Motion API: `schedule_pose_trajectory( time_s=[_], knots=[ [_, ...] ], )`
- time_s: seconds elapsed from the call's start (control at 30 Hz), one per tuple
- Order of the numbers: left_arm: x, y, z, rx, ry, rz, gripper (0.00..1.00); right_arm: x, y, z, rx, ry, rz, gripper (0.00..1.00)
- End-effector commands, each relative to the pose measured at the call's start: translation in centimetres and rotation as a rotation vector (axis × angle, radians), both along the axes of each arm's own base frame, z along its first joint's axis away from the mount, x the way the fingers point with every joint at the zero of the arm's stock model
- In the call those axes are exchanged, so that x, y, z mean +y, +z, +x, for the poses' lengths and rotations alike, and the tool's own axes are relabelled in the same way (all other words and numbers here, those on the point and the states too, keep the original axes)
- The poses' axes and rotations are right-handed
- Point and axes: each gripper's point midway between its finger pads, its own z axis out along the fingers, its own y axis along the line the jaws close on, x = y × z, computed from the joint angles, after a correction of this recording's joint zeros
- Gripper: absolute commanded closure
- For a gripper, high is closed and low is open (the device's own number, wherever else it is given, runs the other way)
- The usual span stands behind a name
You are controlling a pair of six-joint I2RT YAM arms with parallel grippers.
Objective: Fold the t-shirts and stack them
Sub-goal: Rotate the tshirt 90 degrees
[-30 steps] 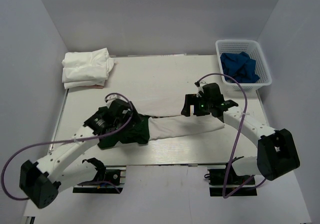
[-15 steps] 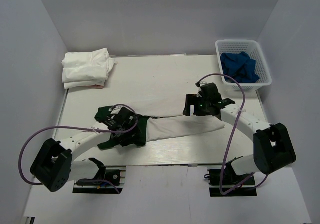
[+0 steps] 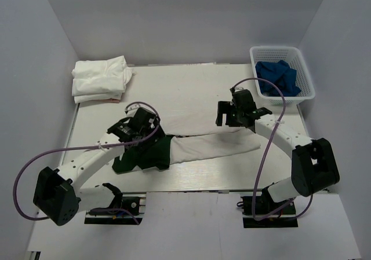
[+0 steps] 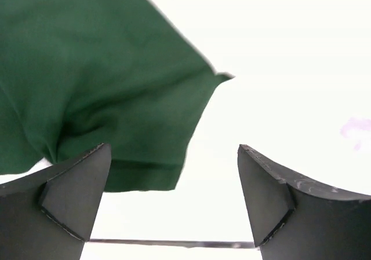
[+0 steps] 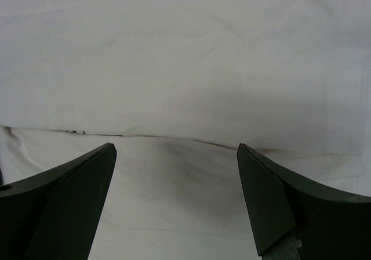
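The shirt (image 3: 191, 149) you are folding lies as a long narrow band across the middle of the top view. Its white body (image 3: 223, 144) runs to the right and its dark green sleeve (image 3: 153, 156) is bunched at the left end. It looks folded lengthwise already, which would explain why it is so slim. I judge the crosswise fold is not yet done.

Your left gripper (image 3: 141, 128) hangs over the green end and your right gripper (image 3: 227, 114) over the upper edge of the white end, so each has one end of the band to take. Both sets of jaws are spread wide and hold nothing. In the left wrist view the sleeve's hem lies beyond the parted fingers (image 4: 69, 202). In the right wrist view only white cloth with a fold line shows past them.

The pile of white tees (image 3: 99, 79) sits at the upper left corner of the table (image 3: 185, 86), close to its left edge. The basket (image 3: 275, 48) of blue cloth (image 3: 278, 77) is at the upper right. Bare table separates the band from the pile, which gives you room to carry. The table's near edge runs close below the shirt, so work upward in the frame rather than toward the bases.
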Motion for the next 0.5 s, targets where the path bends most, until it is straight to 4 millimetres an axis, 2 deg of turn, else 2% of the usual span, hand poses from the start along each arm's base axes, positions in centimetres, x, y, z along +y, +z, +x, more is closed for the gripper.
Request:
schedule_pose_trajectory(
  time_s=[0.0, 0.03, 0.1, 0.13, 0.2, 0.23, 0.27, 0.3, 0.33, 0.4, 0.43, 0.47],
  knots=[
    [1.8, 2.2, 2.1, -0.041, 0.069, 0.070, 0.00, 0.0, 0.7, 1.9, -0.024, -0.033, 0.000, 0.10],
    [1.6, 1.8, 2.9, -0.009, 0.076, 0.092, 0.00, 0.0, 0.4, 2.3, -0.026, -0.033, 0.001, 0.10],
    [2.6, 0.6, 3.1, 0.063, 0.105, 0.138, 0.00, -0.4, -0.5, 2.8, -0.001, -0.048, -0.014, 0.10],
    [3.0, -0.1, 3.3, 0.081, 0.119, 0.159, 0.00, -0.6, -1.7, 2.9, 0.029, -0.052, -0.036, 0.10],
    [3.9, -2.4, 3.3, 0.151, 0.156, 0.171, 0.00, -0.8, -2.6, 2.7, 0.056, -0.060, -0.039, 0.10],
    [4.1, -3.2, 3.2, 0.176, 0.164, 0.167, 0.00, -1.0, -4.0, 2.4, 0.077, -0.061, -0.052, 0.10],
    [3.5, -3.9, 3.5, 0.185, 0.159, 0.126, 0.00, -1.0, -4.5, 2.4, 0.087, -0.061, -0.053, 0.10],
    [3.6, -5.7, 3.0, 0.228, 0.149, 0.126, 0.00, -0.9, -4.8, 2.2, 0.094, -0.055, -0.052, 0.10],
    [3.8, -6.5, 3.2, 0.245, 0.162, 0.108, 0.00, -1.0, -5.5, 2.1, 0.115, -0.054, -0.062, 0.10],
    [3.3, -7.7, 4.0, 0.276, 0.154, 0.081, 0.00, -1.0, -6.7, 1.3, 0.176, -0.042, -0.082, 0.10],
    [3.4, -9.6, 4.1, 0.331, 0.148, 0.104, 0.00, -1.0, -7.1, 0.8, 0.198, -0.038, -0.085, 0.10],
    [3.2, -10.3, 4.6, 0.353, 0.132, 0.095, 0.00, -1.1, -7.6, 0.0, 0.228, -0.038, -0.078, 0.10]
  ],
)
